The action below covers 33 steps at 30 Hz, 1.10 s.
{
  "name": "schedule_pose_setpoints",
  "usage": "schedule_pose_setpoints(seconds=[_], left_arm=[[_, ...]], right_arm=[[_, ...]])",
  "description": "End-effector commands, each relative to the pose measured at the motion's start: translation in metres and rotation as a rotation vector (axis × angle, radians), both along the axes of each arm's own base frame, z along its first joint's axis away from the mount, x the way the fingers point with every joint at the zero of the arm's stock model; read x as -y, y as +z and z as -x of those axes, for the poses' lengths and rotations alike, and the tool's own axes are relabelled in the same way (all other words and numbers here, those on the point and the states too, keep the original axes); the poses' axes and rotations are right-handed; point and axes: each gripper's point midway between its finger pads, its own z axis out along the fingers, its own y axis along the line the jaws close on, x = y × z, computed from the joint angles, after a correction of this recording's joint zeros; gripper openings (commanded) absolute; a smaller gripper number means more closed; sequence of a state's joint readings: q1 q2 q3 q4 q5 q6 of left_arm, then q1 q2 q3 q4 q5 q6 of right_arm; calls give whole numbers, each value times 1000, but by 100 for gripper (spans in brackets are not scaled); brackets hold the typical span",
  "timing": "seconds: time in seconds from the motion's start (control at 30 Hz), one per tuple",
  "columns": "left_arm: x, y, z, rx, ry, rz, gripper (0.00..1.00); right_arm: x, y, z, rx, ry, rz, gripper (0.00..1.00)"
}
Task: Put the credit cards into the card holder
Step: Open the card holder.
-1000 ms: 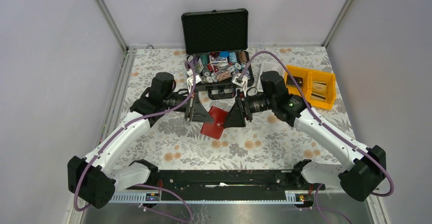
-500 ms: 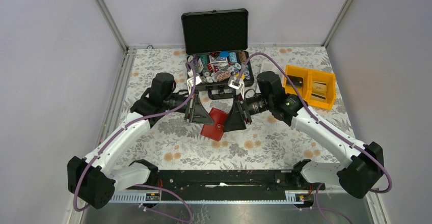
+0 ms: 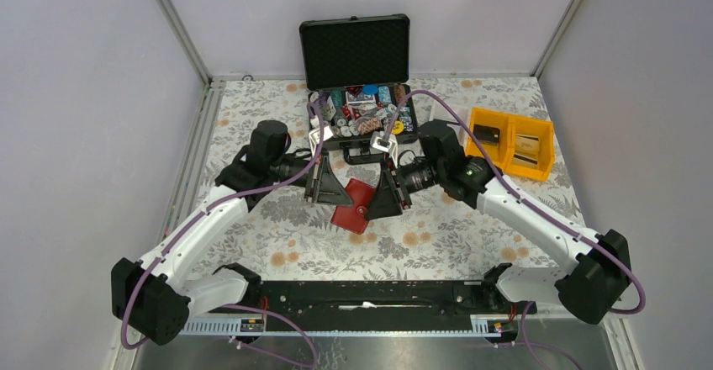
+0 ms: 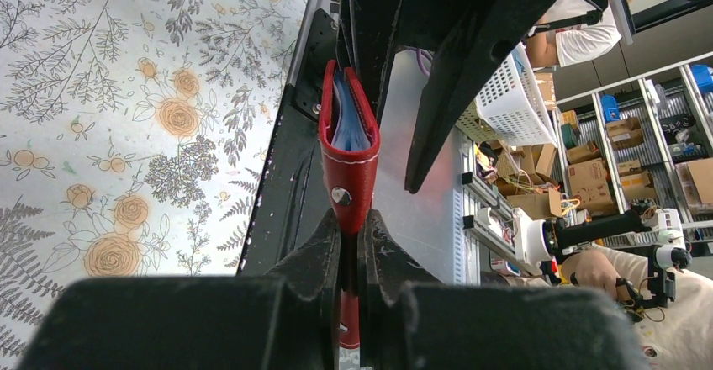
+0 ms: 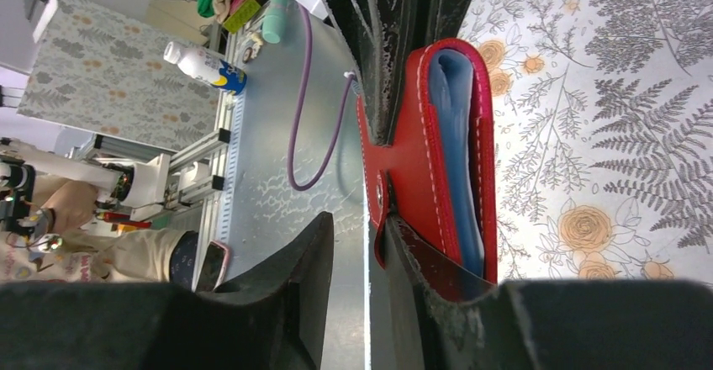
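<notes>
The dark red card holder [image 3: 353,203] hangs above the floral table between my two grippers, folded nearly shut. My left gripper [image 3: 330,191] is shut on its edge; in the left wrist view the holder [image 4: 353,168] is pinched at the fingertips [image 4: 349,219], with pale blue plastic sleeves [image 4: 345,122] inside. My right gripper [image 3: 384,197] is open, and in the right wrist view [image 5: 360,223] the snap tab [image 5: 378,198] lies in the gap. One finger [image 5: 420,256] rests against the holder [image 5: 420,151]. Pale blue sleeve edges [image 5: 461,134] show in the fold.
An open black hard case [image 3: 357,50] full of assorted small items stands just behind the grippers. Yellow plastic bins [image 3: 513,141] sit at the back right. A black rail [image 3: 361,294] runs along the near edge between the arm bases.
My right arm has moved a little left and nearer, bringing its gripper closer against the card holder. The left arm and the holder have stayed still.
</notes>
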<state>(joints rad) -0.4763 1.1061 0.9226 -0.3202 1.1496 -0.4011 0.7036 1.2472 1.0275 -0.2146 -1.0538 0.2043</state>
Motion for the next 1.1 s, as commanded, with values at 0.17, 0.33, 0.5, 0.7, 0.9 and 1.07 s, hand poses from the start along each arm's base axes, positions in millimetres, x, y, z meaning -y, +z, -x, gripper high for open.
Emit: schedule_pose_setpoints(seconds=[0.17, 0.33, 0.5, 0.7, 0.9, 1.07], left_arm=[[3, 15, -1, 71, -22, 52, 0], [3, 13, -4, 72, -6, 44, 0], [1, 6, -17, 58, 55, 10, 0], [-1, -7, -31, 16, 111, -44, 0], [-4, -13, -39, 10, 152, -73, 0], [-5, -18, -43, -12, 165, -89, 0]], right_arm=[[-14, -4, -16, 119, -81, 47, 21], [-18, -12, -27, 192, -148, 90, 5], [-20, -19, -38, 287, -218, 135, 0], [-23, -31, -47, 409, -291, 214, 0], [-26, -32, -51, 484, -337, 235, 0], [-31, -32, -50, 544, -337, 249, 0]])
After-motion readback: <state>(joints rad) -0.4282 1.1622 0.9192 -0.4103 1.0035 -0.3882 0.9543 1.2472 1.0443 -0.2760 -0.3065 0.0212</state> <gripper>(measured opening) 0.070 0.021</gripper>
